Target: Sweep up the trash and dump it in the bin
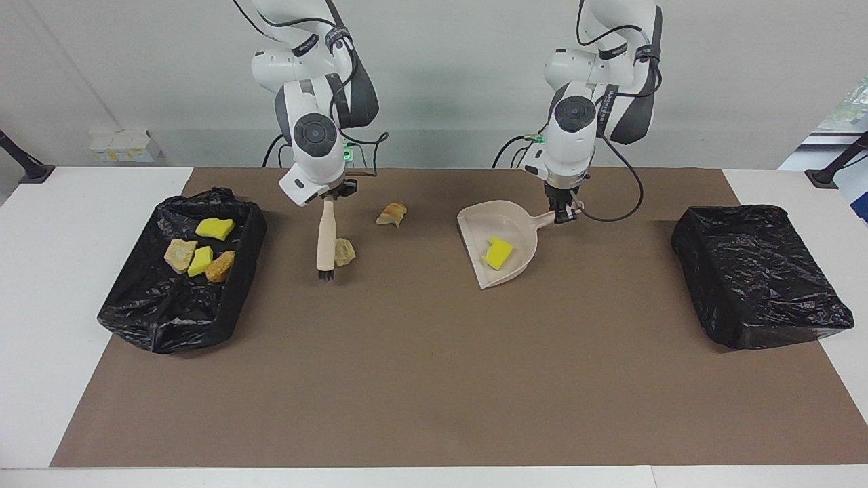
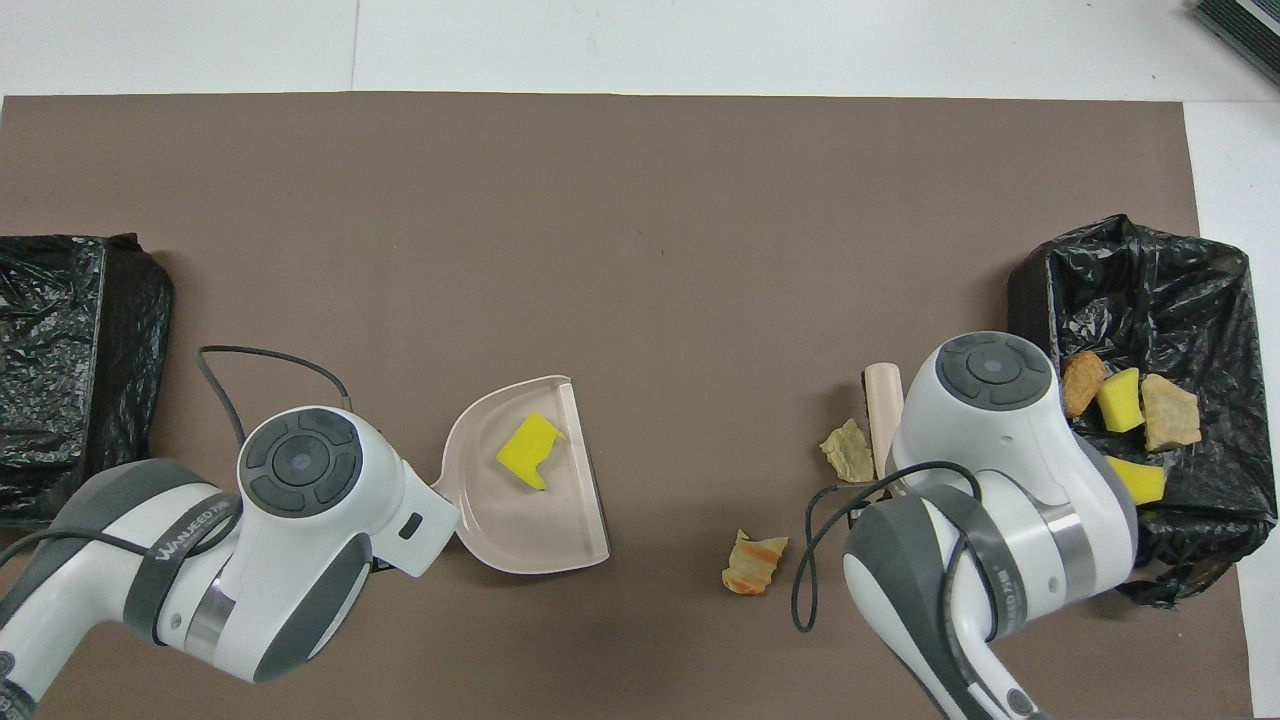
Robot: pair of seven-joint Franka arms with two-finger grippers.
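My right gripper is shut on the handle of the beige brush, which hangs bristles down beside a beige lump of trash, on the lump's bin side. An orange-tan chunk lies on the mat nearer to the robots. My left gripper is shut on the handle of the beige dustpan, which holds a yellow sponge piece. The open bin at the right arm's end holds several scraps. Both wrists hide their grippers in the overhead view.
A second bin wrapped in black plastic stands at the left arm's end of the table. The brown mat covers the middle of the table, with white table around it.
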